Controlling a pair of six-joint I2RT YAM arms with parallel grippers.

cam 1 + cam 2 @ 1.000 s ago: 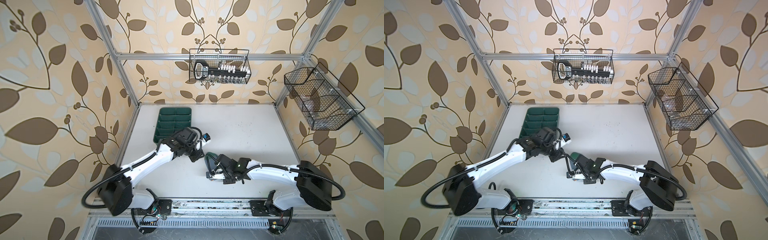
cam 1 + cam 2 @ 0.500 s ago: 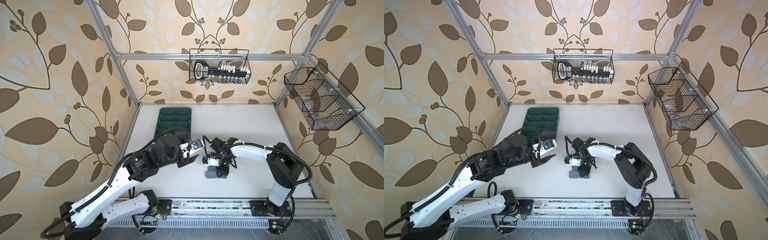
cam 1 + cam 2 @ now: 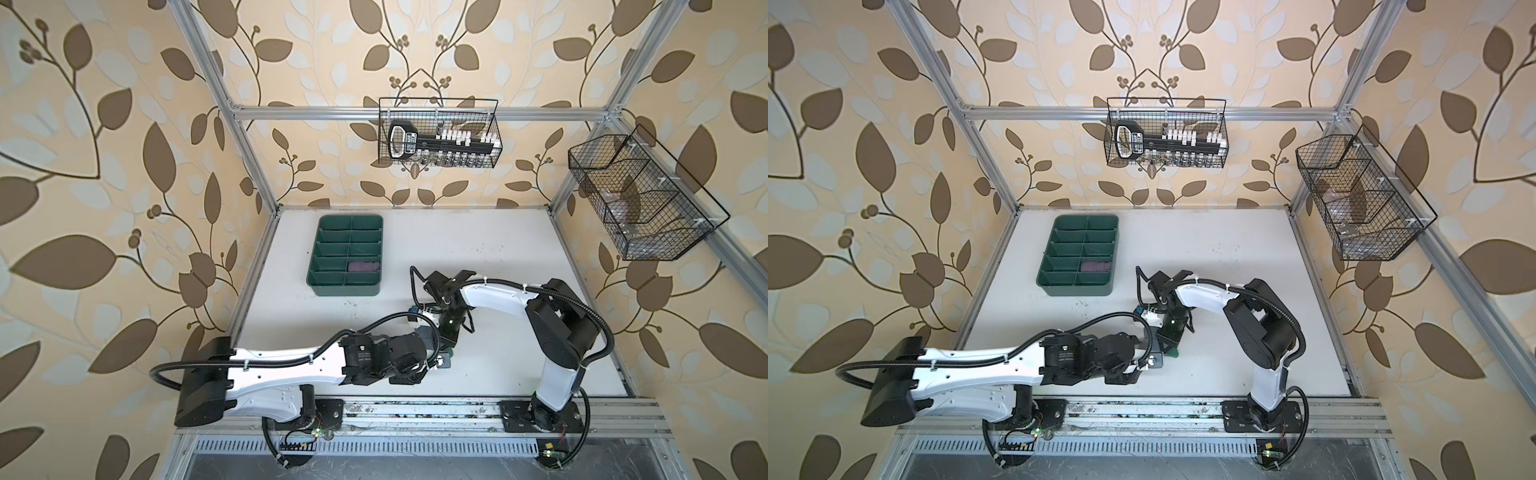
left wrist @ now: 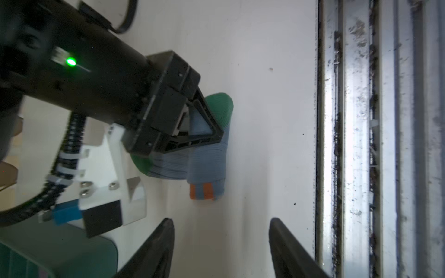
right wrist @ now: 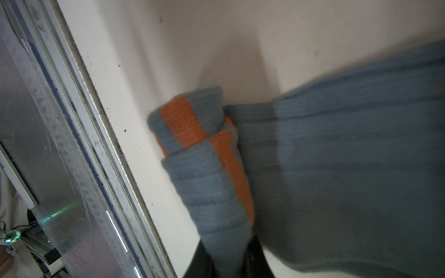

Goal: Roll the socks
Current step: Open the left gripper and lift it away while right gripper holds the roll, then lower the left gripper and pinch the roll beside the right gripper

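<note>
Between right gripper (image 5: 227, 258) jaws, grey-blue sock (image 5: 209, 190)

On the table (image 3: 498, 257), the tray (image 3: 345, 290) lies behind-left of the sock (image 4: 207, 166).

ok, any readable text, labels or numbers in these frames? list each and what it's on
Nothing legible.
Label on the black tool holder in the back wire basket: white print, too small and blurred to read.
Grey-blue sock, green tray: no text visible.
</note>
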